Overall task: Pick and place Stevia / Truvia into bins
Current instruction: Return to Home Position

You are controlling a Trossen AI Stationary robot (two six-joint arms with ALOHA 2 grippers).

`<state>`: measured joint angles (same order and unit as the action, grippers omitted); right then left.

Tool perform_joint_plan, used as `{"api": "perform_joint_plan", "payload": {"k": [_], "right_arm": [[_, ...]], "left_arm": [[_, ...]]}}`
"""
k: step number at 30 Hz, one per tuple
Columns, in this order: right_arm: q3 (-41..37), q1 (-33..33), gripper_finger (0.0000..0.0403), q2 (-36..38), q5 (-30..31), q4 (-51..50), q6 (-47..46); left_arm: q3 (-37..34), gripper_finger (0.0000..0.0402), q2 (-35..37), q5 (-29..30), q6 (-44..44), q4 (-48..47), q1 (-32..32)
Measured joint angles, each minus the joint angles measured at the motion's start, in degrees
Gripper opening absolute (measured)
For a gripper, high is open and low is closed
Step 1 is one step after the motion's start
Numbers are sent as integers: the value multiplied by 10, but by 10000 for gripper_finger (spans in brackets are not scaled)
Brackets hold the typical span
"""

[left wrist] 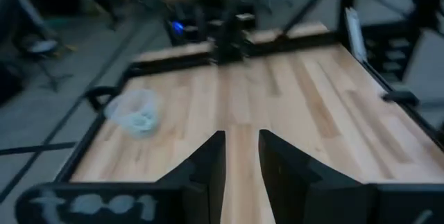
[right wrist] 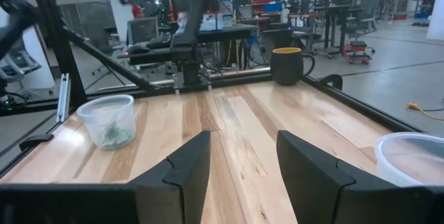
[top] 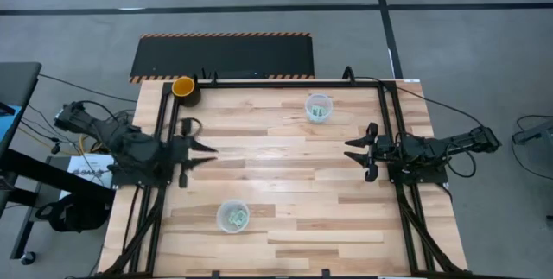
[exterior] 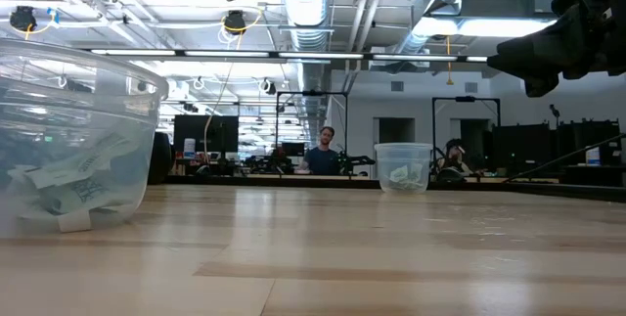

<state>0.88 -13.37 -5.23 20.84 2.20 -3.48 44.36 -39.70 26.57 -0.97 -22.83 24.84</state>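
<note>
Two clear plastic bins stand upright on the wooden table. One is near the far edge (top: pixel 319 107) (exterior: pixel 403 167) (left wrist: pixel 135 109) (right wrist: pixel 413 158), the other near the near edge (top: pixel 232 216) (exterior: pixel 68 140) (right wrist: pixel 107 120). Pale green and white Stevia packets lie inside both, in the near bin (exterior: pixel 68 187) and in the far bin (top: pixel 320 110). My left gripper (top: pixel 210 153) (left wrist: pixel 241 148) hovers open at the table's left side. My right gripper (top: pixel 349 150) (right wrist: pixel 243 156) hovers open at the right side. Each points at the other across the middle, holding nothing.
A yellow-orange cup with a dark base (top: pixel 183 86) (right wrist: pixel 288 64) stands at the far left corner. A black frame (top: pixel 259 80) runs round the table's edges. Bare wood (top: pixel 276 154) lies between the two grippers. People sit in the room beyond (exterior: pixel 323 150).
</note>
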Motion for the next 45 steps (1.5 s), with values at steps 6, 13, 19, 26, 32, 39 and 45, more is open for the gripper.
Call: {"api": "perform_joint_plan", "payload": {"k": [6, 13, 19, 26, 32, 39, 45], "right_arm": [[0, 0, 159, 0, 0, 0, 0], [0, 0, 159, 0, 0, 0, 0], [0, 0, 159, 1, -1, 2, 0], [0, 0, 159, 0, -1, 2, 0], [0, 0, 159, 0, -1, 2, 0], [0, 0, 159, 0, -1, 2, 0], [0, 0, 159, 0, -1, 2, 0]], "left_arm": [[-207, 77, 216, -5, 0, 99, -21], [-298, 77, 397, -52, -6, 107, -28], [-336, 77, 376, -71, -10, 117, -40], [-400, 77, 396, -99, -10, 183, -69], [-429, 77, 394, -158, 10, 242, -105], [-437, 77, 395, -177, 22, 261, -140], [-437, 77, 395, -177, 15, 261, -143]]}}
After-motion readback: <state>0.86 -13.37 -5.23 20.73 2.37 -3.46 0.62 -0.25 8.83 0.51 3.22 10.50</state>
